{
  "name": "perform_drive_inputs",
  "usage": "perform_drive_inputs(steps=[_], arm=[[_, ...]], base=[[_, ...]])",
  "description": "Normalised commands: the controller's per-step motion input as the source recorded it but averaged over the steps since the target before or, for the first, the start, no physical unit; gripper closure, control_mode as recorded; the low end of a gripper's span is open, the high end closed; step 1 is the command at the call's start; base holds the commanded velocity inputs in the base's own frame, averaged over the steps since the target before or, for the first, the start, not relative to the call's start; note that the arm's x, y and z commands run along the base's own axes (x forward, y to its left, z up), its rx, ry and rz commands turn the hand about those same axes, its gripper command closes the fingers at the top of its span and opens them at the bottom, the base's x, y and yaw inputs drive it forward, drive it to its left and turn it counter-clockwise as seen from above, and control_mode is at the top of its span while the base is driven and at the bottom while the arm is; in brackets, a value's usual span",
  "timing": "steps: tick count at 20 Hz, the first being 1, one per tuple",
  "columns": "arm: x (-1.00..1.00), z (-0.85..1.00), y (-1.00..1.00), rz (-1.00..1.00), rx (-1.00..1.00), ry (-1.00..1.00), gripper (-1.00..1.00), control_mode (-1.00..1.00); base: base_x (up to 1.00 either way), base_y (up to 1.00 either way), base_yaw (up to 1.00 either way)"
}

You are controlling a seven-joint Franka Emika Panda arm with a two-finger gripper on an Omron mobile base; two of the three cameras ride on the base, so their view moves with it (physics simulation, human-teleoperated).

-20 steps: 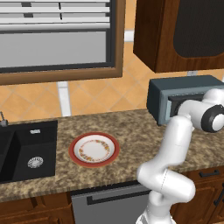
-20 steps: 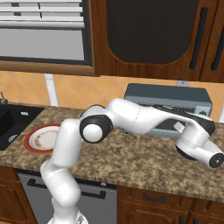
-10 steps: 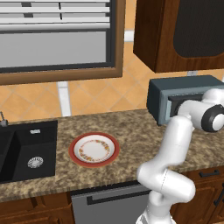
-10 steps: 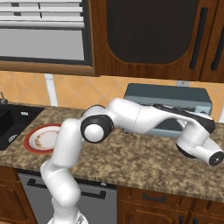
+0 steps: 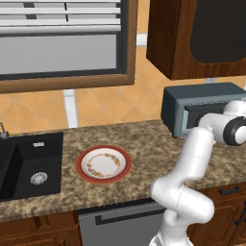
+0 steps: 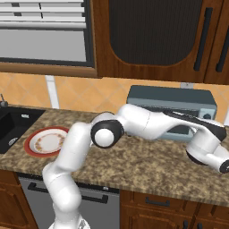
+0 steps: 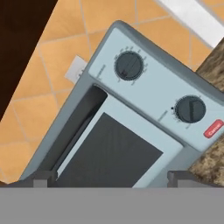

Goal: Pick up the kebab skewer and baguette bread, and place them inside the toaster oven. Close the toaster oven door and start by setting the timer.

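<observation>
The toaster oven (image 6: pixel 172 112) sits at the far right of the counter (image 5: pixel 144 158) against the wall, its door (image 7: pixel 111 153) just ahead of the gripper (image 7: pixel 111 177), whose jaws stand wide apart, holding nothing. The red-rimmed plate (image 5: pixel 103 164) left of it lies bare beside the sink (image 5: pixel 26 166).

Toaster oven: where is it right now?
The toaster oven sits at the back of the granite counter against the tiled wall, under the dark wood cabinet, to the right of the plate.
</observation>
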Motion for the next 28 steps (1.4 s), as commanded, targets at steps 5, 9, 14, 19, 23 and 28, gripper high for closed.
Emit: perform_drive_inputs(steps=[5,9,14,19,23,28], arm=[[0.05,-0.09,-0.08,-0.01,0.00,0.00,-1.00,-1.00],[0.00,-0.20,0.00,0.00,0.01,0.00,-1.00,-1.00],[0.18,-0.05,0.00,0.00,0.00,0.00,-1.00,-1.00],[0.27,-0.01,0.00,0.00,0.00,0.00,-1.00,-1.00],[0.18,-0.10,-0.05,0.00,0.00,0.00,-1.00,-1.00],[0.10,-0.16,-0.14,-0.01,0.00,0.00,-1.00,-1.00]], base=[[0.00,0.00,0.00],[0.00,0.00,0.00],[0.00,0.00,0.00],[0.00,0.00,0.00],[0.00,0.00,0.00],[0.00,0.00,0.00]])
